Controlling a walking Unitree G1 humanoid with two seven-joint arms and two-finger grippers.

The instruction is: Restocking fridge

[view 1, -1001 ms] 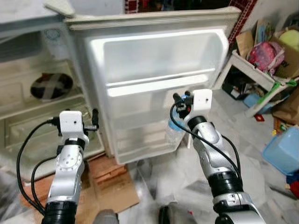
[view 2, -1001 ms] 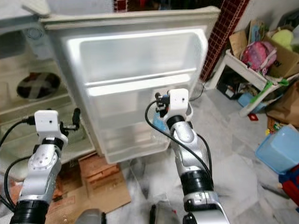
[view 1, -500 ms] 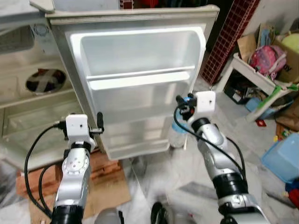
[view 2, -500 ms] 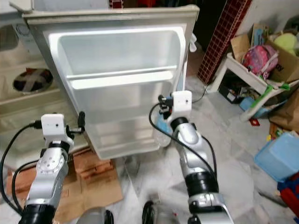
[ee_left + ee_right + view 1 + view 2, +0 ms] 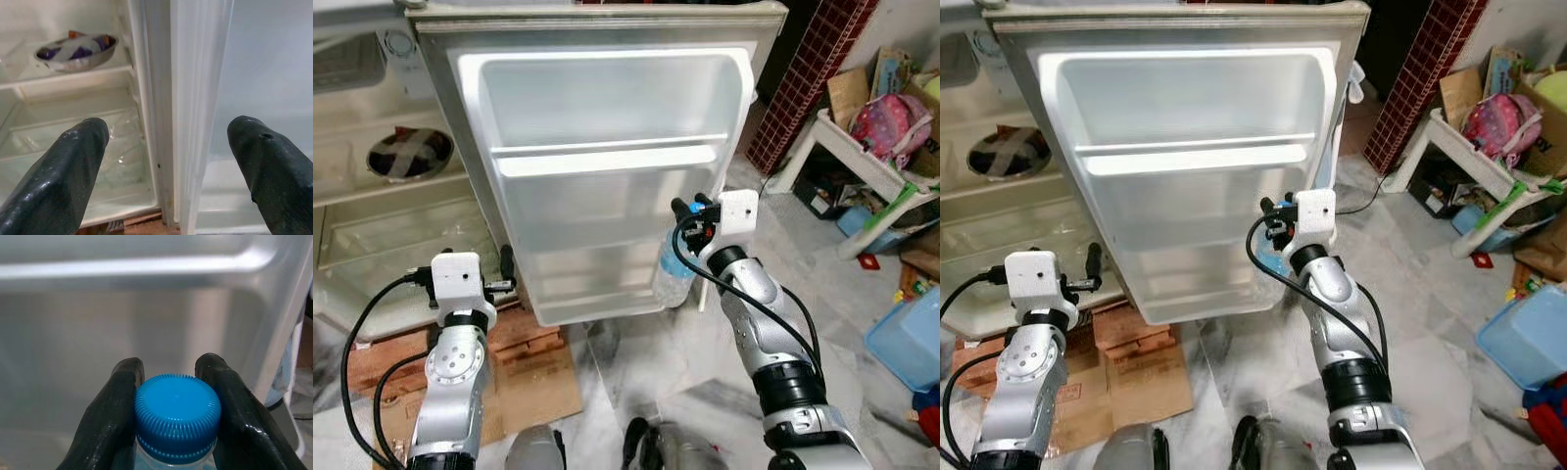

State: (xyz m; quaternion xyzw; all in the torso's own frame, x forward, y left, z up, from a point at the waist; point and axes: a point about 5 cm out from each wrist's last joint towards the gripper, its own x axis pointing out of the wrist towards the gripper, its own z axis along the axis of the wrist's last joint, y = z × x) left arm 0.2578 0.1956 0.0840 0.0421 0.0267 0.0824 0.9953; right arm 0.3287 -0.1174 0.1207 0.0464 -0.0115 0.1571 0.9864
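Observation:
The fridge door [image 5: 607,166] stands wide open before me, its white inner shelves bare. My right gripper [image 5: 690,208] is shut on the blue cap [image 5: 177,416] of a clear water bottle [image 5: 673,279], which hangs in front of the door's lower right corner. My left gripper [image 5: 507,269] is open, held low by the door's hinge side, facing the edge between the door and the fridge cabinet [image 5: 68,127]. A metal bowl [image 5: 76,49] with something purple and white in it sits on an upper shelf inside the cabinet.
Flattened cardboard [image 5: 538,372] and a wooden pallet lie on the marble floor under the fridge. A white bench [image 5: 862,166] loaded with bags and boxes stands at the right. A blue plastic bin [image 5: 906,328] sits at the far right.
The camera has shifted, so the door now sits slightly higher in the picture. The right gripper still grips the bottle by the door's lower right corner. The left gripper sits lower.

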